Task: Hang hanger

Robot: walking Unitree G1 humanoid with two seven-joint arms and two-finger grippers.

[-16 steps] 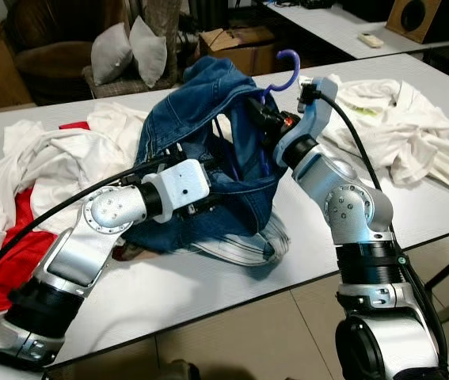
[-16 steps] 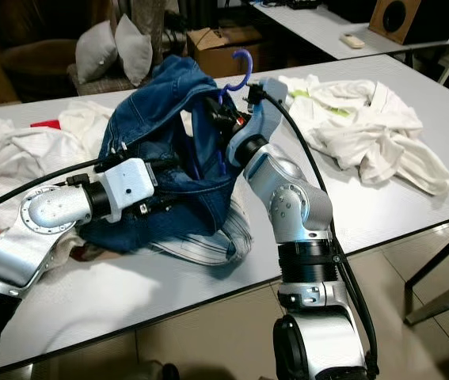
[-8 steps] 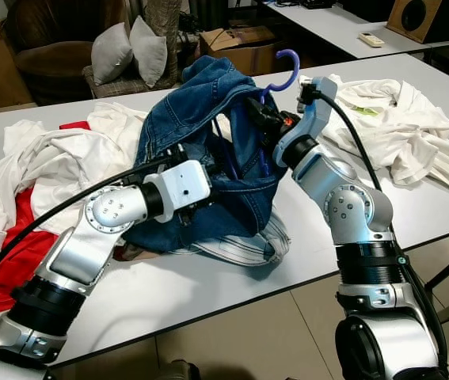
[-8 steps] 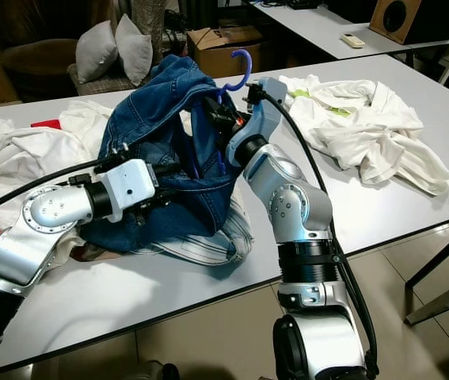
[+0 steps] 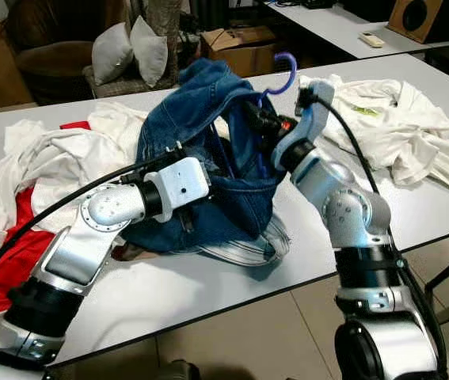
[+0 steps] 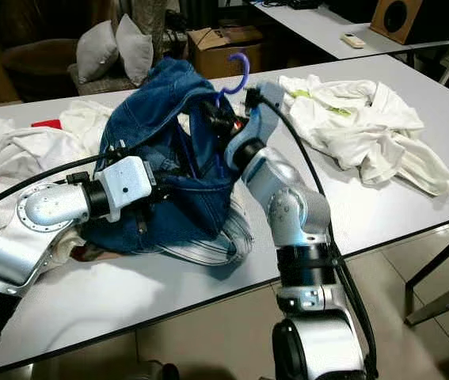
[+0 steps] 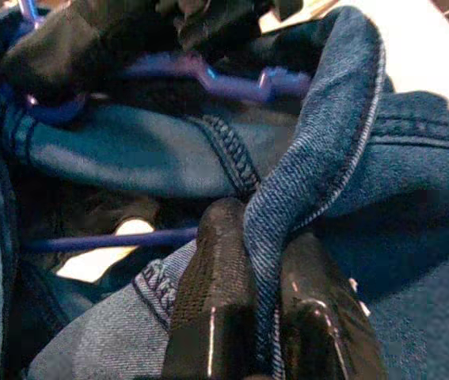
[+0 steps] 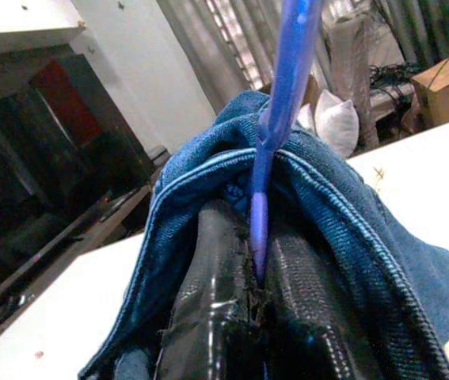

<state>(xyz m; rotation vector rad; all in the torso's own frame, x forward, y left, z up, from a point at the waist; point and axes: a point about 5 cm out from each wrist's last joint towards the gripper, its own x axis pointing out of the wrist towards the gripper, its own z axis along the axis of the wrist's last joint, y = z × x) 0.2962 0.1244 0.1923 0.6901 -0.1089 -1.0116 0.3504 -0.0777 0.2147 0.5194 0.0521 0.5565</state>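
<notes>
fingers (image 8: pixel 244 317) pinching hanger (image 8: pixel 283 103), arm raised

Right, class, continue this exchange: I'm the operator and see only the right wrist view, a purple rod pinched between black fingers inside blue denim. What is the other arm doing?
Observer: The left pincer is shut on a fold of the blue denim garment, near the bar of the purple plastic hanger.
Operator: Where is the hook?
Observer: The hook pokes up out of the denim, above the right pincer.
Operator: What else is around?
Observer: Crumpled white clothes lie on the white table at the robot's right.
</notes>
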